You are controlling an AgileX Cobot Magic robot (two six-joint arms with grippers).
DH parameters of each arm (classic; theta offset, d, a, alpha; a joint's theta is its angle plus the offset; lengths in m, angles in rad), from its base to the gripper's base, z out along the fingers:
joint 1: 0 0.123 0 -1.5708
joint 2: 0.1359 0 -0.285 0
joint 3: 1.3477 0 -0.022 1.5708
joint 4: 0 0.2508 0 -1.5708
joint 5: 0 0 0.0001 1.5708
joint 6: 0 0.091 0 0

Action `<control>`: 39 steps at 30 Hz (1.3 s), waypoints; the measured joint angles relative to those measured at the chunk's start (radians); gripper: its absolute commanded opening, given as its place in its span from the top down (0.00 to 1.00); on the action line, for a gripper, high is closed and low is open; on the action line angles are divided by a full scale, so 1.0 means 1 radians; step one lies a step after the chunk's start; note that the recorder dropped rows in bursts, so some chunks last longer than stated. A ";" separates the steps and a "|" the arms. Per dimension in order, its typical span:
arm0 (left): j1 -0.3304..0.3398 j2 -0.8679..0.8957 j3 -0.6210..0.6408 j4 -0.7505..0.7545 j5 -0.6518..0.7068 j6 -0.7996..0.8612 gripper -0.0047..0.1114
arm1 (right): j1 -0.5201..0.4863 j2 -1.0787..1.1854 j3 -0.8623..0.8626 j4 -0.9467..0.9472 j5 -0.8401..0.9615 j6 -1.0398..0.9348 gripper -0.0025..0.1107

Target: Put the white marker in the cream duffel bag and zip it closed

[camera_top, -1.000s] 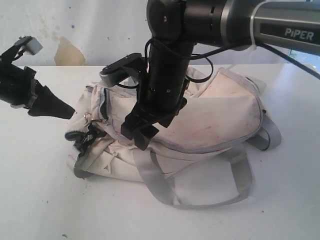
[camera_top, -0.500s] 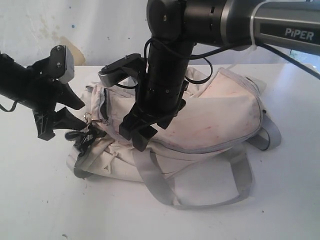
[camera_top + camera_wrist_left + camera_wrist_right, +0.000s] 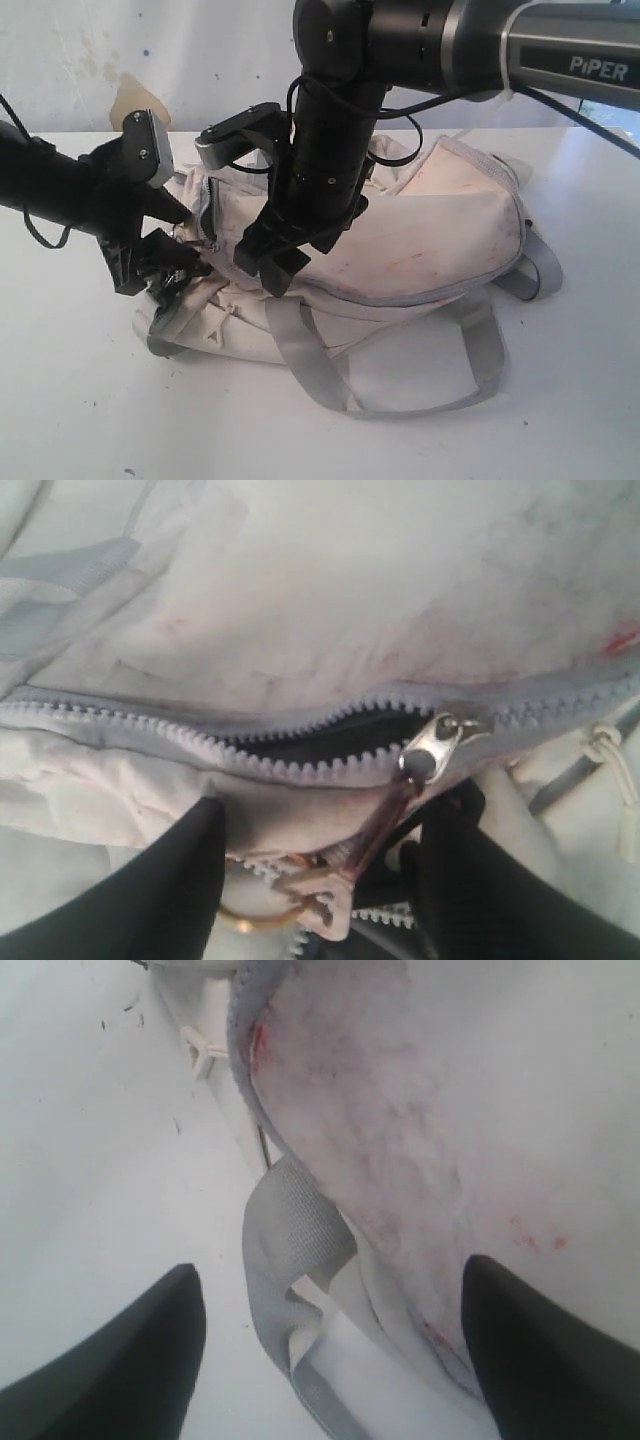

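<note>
The cream duffel bag point(image 3: 430, 230) lies on its side on the white table. My left gripper point(image 3: 150, 262) is at its left end. In the left wrist view the zip gapes a little, dark inside point(image 3: 340, 735), with the metal slider point(image 3: 436, 743) at the end of the gap. Its pull tab point(image 3: 345, 880) hangs between the fingers of my left gripper point(image 3: 325, 820), which stand apart around it and a fold of fabric. My right gripper point(image 3: 268, 270) hovers open over the bag's front, with nothing held between the fingers of the gripper point(image 3: 330, 1275). The white marker is out of view.
Grey webbing handles point(image 3: 320, 370) loop out over the table point(image 3: 80, 400) in front of the bag, one handle point(image 3: 290, 1230) under my right gripper. Black clips point(image 3: 175, 275) hang at the bag's left end. A wall stands behind the table.
My left arm has swung in from the far left to the bag's left end, over the zip. The right gripper has shifted slightly left over the bag.
</note>
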 measured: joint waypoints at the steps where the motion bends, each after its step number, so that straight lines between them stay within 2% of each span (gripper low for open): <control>1: 0.000 0.014 0.000 0.000 0.000 0.000 0.47 | 0.000 0.000 0.000 0.000 0.000 0.000 0.39; 3: 0.000 0.037 0.002 -0.007 0.000 0.000 0.54 | 0.000 0.000 0.000 0.000 0.000 0.000 0.39; 9: 0.000 0.042 0.002 -0.014 -0.001 0.000 0.95 | 0.000 0.000 0.000 0.000 0.000 0.000 0.39; 21: 0.000 0.000 0.002 0.080 0.021 -0.038 0.96 | 0.000 0.002 0.000 0.012 -0.022 0.000 0.39; 29: -0.001 -0.140 0.002 0.189 -0.068 -0.052 0.96 | 0.000 0.017 0.000 0.080 -0.178 -0.019 0.39; 34: -0.001 -0.190 0.002 0.196 -0.158 -0.052 0.96 | 0.000 0.018 0.000 0.121 -0.193 -0.084 0.39; 39: -0.001 -0.186 0.002 0.199 -0.127 -0.118 0.95 | 0.000 0.020 0.000 0.151 -0.250 -0.119 0.34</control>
